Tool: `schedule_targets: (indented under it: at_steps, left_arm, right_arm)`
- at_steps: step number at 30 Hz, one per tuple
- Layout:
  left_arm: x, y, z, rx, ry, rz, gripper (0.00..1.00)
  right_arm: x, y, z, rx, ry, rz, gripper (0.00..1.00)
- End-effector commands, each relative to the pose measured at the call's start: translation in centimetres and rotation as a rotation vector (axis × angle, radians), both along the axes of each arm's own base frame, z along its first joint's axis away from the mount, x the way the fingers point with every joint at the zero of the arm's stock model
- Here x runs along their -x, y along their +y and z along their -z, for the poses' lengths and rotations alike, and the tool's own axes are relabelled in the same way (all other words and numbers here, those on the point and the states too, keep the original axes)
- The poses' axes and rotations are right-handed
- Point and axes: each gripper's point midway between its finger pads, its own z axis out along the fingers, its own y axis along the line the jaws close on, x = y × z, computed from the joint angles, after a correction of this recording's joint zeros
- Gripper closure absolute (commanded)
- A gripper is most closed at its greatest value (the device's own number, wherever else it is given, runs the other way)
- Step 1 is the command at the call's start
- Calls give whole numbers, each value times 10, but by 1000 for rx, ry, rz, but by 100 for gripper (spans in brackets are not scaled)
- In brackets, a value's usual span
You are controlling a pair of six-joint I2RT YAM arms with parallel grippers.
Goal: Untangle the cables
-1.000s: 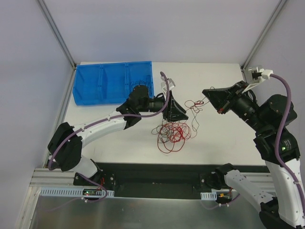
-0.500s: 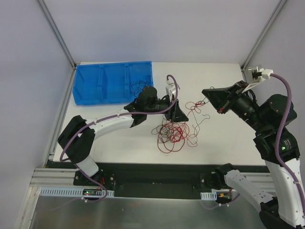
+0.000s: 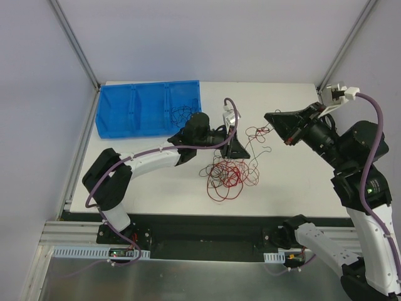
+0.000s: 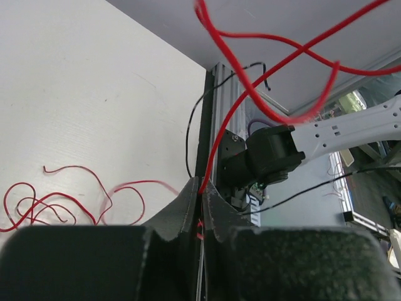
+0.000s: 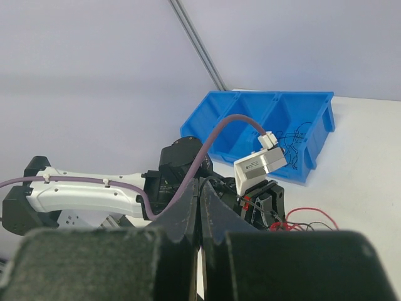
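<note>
We are looking at the white counter (image 3: 294, 188) first, then the blue bin (image 3: 125, 116) sitting at its far left. A bit of thin black wire is lying in the bin.

The cables (image 3: 229, 174) are lying near the middle of the counter, in a loose heap of red loops with some black mixed in. The heap is stretching at a slant, from the near left up to the far right. More loops are hanging at the far right end, between the two arms.

The left gripper (image 3: 243, 153) is squeezing a red strand, with its jaws tight together just above the heap. The right gripper (image 3: 269, 118) is hanging off to the right with its jaws pressed together too. It looks to be pinching a thin strand, but the strand is too small for us to be sure.

We are thinking the job now is pulling the two ends apart. To do it well, we are going slowly and sideways, lowering the left gripper a little so the loops are sliding free and not pulling into a knot.
</note>
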Motion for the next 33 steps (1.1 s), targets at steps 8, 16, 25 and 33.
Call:
schedule_targets:
  at_steps: [8, 16, 25, 33]
  left_arm:
    - [-15, 36, 86, -198, -64, -206, 100]
    - [-32, 80, 184, -446, 73, -337, 100]
    - [-43, 73, 170, -464, 50, -331, 100]
    - [-36, 84, 114, -403, -2, -362, 49]
  right_arm:
    - [-20, -37, -76, -26, -154, 239, 99]
    - [-11, -63, -183, -67, -358, 359, 99]
    - [-24, -57, -163, -27, -321, 353, 99]
    - [-33, -51, -88, 37, -188, 333, 99]
